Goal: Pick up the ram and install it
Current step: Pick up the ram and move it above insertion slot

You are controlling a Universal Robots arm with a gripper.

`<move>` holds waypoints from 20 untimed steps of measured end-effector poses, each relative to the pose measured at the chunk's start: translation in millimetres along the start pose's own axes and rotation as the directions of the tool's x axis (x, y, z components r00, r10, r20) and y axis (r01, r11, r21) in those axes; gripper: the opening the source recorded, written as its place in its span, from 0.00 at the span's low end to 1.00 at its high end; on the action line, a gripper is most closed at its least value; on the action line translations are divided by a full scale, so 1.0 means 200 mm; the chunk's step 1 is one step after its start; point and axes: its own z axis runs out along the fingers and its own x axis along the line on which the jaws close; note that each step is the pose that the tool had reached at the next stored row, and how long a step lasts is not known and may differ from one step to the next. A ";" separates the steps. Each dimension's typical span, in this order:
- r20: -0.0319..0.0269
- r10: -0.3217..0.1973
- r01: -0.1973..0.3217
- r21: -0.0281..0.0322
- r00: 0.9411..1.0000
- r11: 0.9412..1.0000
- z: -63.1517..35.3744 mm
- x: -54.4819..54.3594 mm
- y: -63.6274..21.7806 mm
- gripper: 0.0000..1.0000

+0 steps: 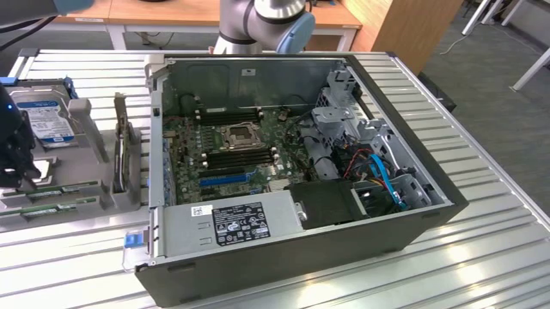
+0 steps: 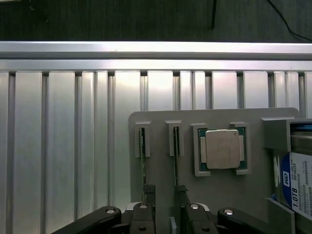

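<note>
Two green ram sticks (image 2: pixel 142 146) (image 2: pixel 175 146) stand on edge in holders on a grey tray (image 2: pixel 161 122). In the exterior view they lie at the tray's near end (image 1: pixel 53 191) (image 1: pixel 47 211), at the exterior view's left. My gripper (image 2: pixel 165 196) hovers over the tray with its black fingers (image 2: pixel 148 195) apart; each fingertip sits close beside one stick, and nothing is gripped. The gripper (image 1: pixel 15 164) is a dark shape at the exterior view's far left. The black memory slots (image 1: pixel 241 156) lie on the motherboard inside the open case (image 1: pixel 284 257).
On the tray, a square silver processor (image 2: pixel 223 150) sits beside the sticks and a hard drive (image 2: pixel 298 187) lies past it. In the case are a blue expansion slot (image 1: pixel 228 179), the processor socket (image 1: pixel 239 136), a power supply (image 1: pixel 232 222) and cables (image 1: pixel 382 177). The slatted metal table (image 2: pixel 58 146) carries everything.
</note>
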 end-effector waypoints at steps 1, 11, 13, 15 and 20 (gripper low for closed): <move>0.000 0.000 0.000 0.000 1.000 1.000 0.000 0.00 0.000 0.30; 0.000 0.000 0.000 -0.001 1.000 1.000 -0.001 0.04 -0.003 0.30; 0.000 0.000 0.000 -0.001 1.000 1.000 -0.001 0.04 -0.003 0.30; 0.000 0.000 0.000 -0.001 1.000 1.000 -0.001 0.04 -0.003 0.30; 0.000 0.000 0.000 -0.001 1.000 1.000 -0.001 0.04 -0.003 0.30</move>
